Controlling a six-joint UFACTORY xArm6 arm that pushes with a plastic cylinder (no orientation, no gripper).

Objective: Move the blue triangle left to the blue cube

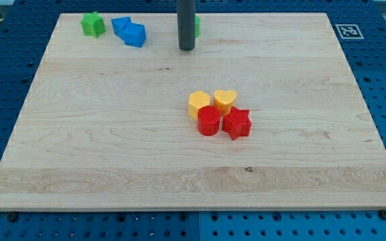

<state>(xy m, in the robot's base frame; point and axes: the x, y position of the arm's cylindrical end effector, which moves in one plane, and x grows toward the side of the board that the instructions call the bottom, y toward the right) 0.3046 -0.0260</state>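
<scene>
Blue pegboard surrounds a pale wooden board [112, 154]. At the view's top left sit a green star [93, 25] and, just right of it, the blue triangle [120, 26] touching the blue cube [135, 35]. My tip [186, 49] stands well right of them, part-hiding a green block [197, 25]. No claw exists: the rod is bare. Mid-board cluster: yellow hexagon [198, 104], yellow heart [224, 100], red cylinder [208, 120], red star [236, 123].

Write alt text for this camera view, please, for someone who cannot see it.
A dark rod's tip rests on a wooden board near its top edge, right of two touching blue blocks and a green star. Two yellow and two red blocks cluster mid-board.
</scene>
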